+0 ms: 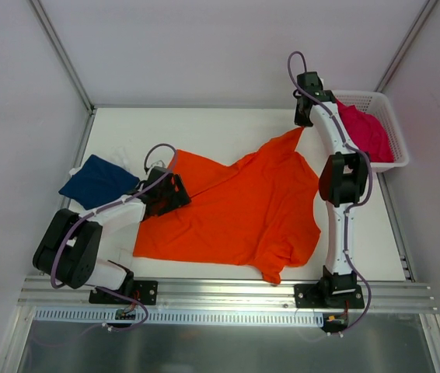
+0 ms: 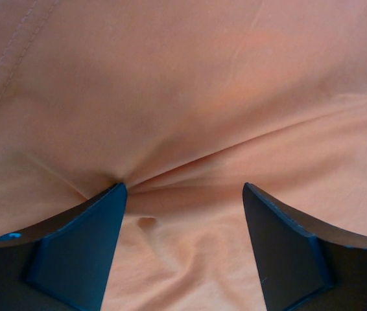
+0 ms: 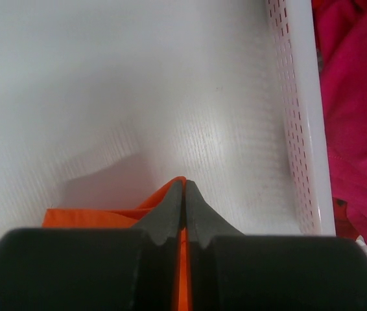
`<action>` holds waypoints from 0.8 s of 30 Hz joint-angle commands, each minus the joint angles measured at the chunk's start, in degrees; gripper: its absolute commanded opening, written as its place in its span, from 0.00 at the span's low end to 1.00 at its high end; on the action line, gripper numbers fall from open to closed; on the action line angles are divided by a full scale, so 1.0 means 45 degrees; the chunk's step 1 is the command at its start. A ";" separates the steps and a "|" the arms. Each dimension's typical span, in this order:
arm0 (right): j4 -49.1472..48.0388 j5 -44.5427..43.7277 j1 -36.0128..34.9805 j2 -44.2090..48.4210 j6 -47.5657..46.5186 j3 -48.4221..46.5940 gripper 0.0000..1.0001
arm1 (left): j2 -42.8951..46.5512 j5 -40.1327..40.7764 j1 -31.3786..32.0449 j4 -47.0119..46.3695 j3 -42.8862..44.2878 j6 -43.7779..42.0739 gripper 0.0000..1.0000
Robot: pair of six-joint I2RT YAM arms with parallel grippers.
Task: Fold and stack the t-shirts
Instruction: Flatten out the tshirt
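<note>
Enclosed cell: plain white wall panels (image 1: 204, 47) left, back and right, with grey metal struts (image 1: 61, 50) up the corners. White matte desk (image 1: 204, 128), finely ribbed in the right wrist view, with a soft shadow under the lifted cloth. Slotted aluminium rail (image 1: 228, 291) along the near edge, carrying both arm bases.

Orange t-shirt (image 1: 235, 210) spread rumpled over the middle of the desk, near hem close to the rail, one far corner drawn up to a point toward the far right.

White mesh basket (image 1: 392, 116) at the far right corner of the desk, with the magenta t-shirt (image 1: 364, 130) bunched inside.

Navy t-shirt (image 1: 96, 180) folded flat at the left edge, with the left arm between it and the orange one.

Left hand (image 2: 183, 194) down on the orange cloth at its left side, spread wide, nothing clamped. Tip of one finger (image 2: 86, 246) touching a pucker of creases.

Right hand (image 3: 183, 188) just beside the basket, closed tight on the orange corner, with a thin strip of orange showing between the fingers.
</note>
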State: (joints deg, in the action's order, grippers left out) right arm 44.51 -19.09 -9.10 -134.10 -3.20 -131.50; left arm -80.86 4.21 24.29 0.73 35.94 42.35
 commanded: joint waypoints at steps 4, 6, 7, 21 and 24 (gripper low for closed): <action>0.0187 -0.0367 0.0363 -0.0414 0.0028 -0.1109 0.01 | 0.1189 0.1250 0.0109 0.2415 -0.0119 0.0026 0.72; 0.0167 -0.0289 0.0421 -0.0473 0.0028 -0.1109 0.01 | 0.1776 0.2284 0.0109 0.2493 0.0853 -0.0404 0.72; 0.0148 -0.0231 0.0479 -0.0473 0.0009 -0.1051 0.01 | 0.1855 0.2558 0.0070 0.2513 0.1285 -0.0929 0.74; -0.0380 0.0629 0.0500 0.0016 0.0184 0.0160 0.01 | -0.4703 0.2913 -0.1551 0.2533 0.9001 -0.2906 0.77; -0.0458 0.0883 0.0480 0.0074 0.0282 0.0315 0.01 | -0.6168 0.2796 -0.1590 0.2571 1.0037 -0.2985 0.76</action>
State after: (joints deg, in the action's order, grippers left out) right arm 43.27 -16.60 -7.09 -136.68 -2.96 -130.45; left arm -104.90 17.04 17.21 10.61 77.12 31.20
